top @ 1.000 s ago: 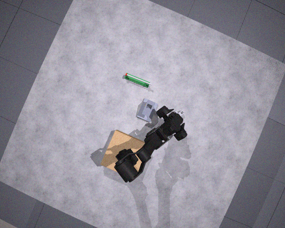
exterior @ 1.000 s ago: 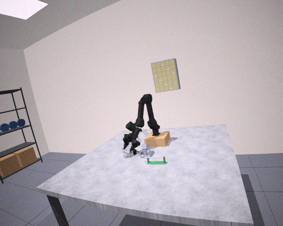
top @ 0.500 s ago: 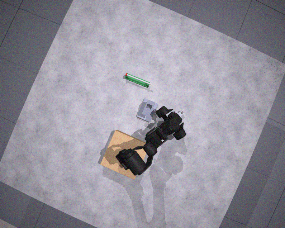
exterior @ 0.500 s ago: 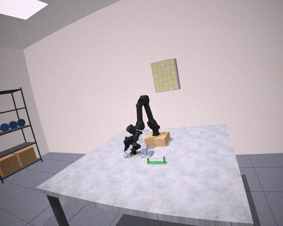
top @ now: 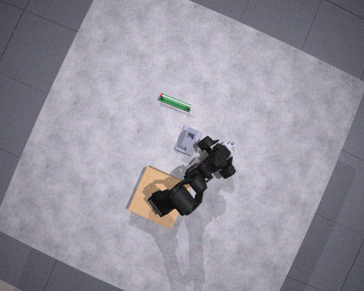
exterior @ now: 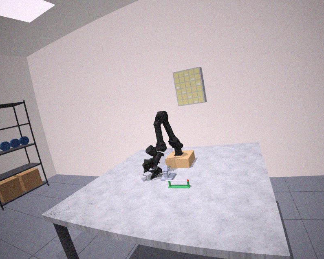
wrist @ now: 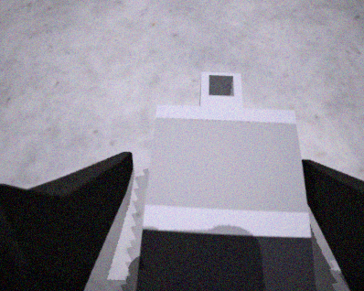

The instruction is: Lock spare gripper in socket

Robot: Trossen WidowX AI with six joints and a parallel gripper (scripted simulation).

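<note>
The lock pin (top: 178, 101) (exterior: 179, 181), white with a red head, lies across the green rack (top: 173, 104) (exterior: 179, 187), not in the socket. The blue-grey mount (top: 190, 144) (exterior: 171, 176) stands between rack and arm; no pin shows in its raised socket (exterior: 166, 168). The spare gripper (top: 229, 145) (exterior: 147, 175) (wrist: 226, 165), a pale block with a dark rear part, lies on the table beside the mount. Its spigot (wrist: 221, 102) has a square hole and points away from my arm. My gripper (top: 225, 149) (wrist: 215, 164) is open, low, with its fingers on either side of the block. Finger contact cannot be told.
The arm rises from a wooden base block (top: 141, 197) (exterior: 189, 160) behind the mount. The mount is close beside one finger. The rack stands beyond the mount, farther from the arm base. The grey table (top: 97, 109) (exterior: 212, 217) carries all of them.
</note>
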